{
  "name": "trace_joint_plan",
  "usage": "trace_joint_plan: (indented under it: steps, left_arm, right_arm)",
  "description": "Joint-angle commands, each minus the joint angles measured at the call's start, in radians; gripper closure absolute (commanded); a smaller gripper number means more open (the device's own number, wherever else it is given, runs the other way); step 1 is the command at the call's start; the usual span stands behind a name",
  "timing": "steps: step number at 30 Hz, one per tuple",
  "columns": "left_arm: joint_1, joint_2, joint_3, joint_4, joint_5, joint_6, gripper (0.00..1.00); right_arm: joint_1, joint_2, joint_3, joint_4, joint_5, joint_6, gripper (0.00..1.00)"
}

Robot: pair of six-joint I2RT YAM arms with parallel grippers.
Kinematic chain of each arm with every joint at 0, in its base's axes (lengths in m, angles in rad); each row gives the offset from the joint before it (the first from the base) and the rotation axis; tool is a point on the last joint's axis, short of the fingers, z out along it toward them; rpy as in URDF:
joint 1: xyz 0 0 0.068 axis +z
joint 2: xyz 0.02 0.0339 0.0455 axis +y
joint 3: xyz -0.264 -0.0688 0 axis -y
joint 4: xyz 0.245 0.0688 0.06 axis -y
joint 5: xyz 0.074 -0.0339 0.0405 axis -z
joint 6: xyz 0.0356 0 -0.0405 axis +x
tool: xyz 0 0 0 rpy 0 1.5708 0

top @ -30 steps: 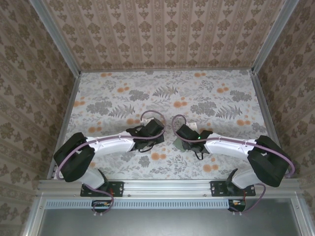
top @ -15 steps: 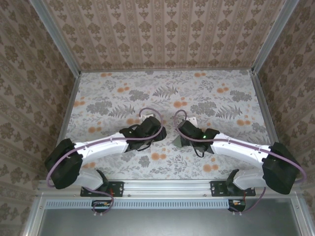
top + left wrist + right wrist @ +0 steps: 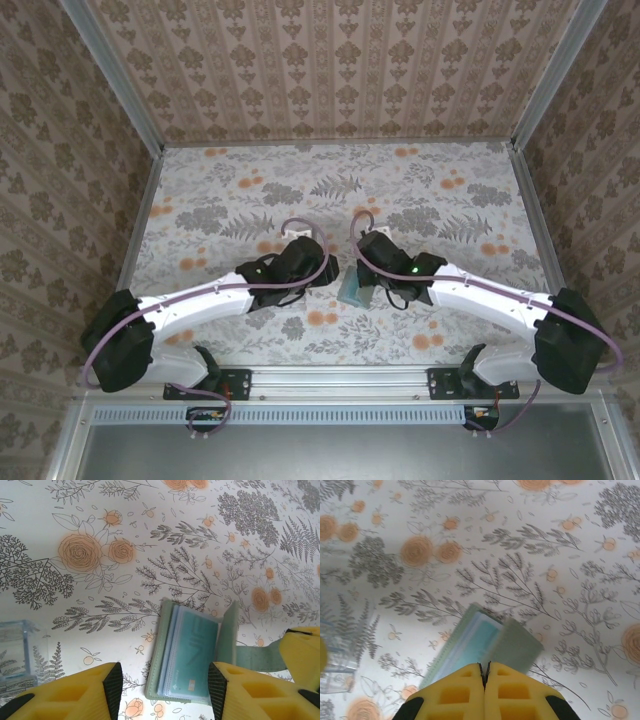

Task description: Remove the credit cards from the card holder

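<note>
Card holder [image 3: 156, 650] lies open, teal credit cards [image 3: 192, 652] tucked inside it

1. I am looking into a robotics lab test cell.
2. Aluminium frame posts [image 3: 110, 78] are boxing in the work area, and patterned wallpaper panels [image 3: 340, 70] are standing in as its walls.
3. A floral printed sheet [image 3: 420, 190] is covering the table.
4. Two arm bases [image 3: 215, 385] are sitting bolted to a metal rail [image 3: 340, 378] at the near edge, with purple cables [image 3: 300, 226] looping off the arms.
</note>
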Motion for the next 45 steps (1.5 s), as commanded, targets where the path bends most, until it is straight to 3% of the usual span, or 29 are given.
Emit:
trace_joint_plan:
  steps: [1,8,18,19,27,35,39,45]
  left_arm:
    - [-0.015,0.002,0.004,0.003,-0.011,0.031,0.50]
    - [-0.033,0.048,0.025,0.033,0.004,0.046,0.53]
    - [-0.059,0.120,0.063,0.062,0.039,0.065,0.57]
    - [-0.060,0.125,0.065,0.063,0.042,0.066,0.57]
    - [-0.064,0.164,0.091,0.072,0.059,0.076,0.61]
    - [-0.058,0.142,0.073,0.057,0.032,0.063,0.65]
    - [-0.053,0.137,0.070,0.060,0.044,0.068,0.65]
    - [-0.054,0.156,0.079,0.066,0.060,0.071,0.65]
  right_arm:
    - [-0.030,-0.070,-0.087,-0.035,0.027,0.027,1.00]
    - [-0.145,-0.132,-0.224,-0.065,0.044,0.050,0.98]
    - [-0.129,-0.154,-0.153,-0.133,0.073,0.076,0.48]
    - [-0.116,-0.160,-0.136,-0.154,0.089,0.079,0.47]
    - [-0.032,-0.163,-0.005,-0.238,0.144,0.086,0.49]
    - [-0.031,-0.076,-0.002,-0.094,-0.059,0.103,0.82]
    - [-0.036,-0.013,-0.027,-0.053,-0.100,0.115,0.83]
    - [-0.043,0.003,-0.072,-0.094,-0.061,0.133,0.82]
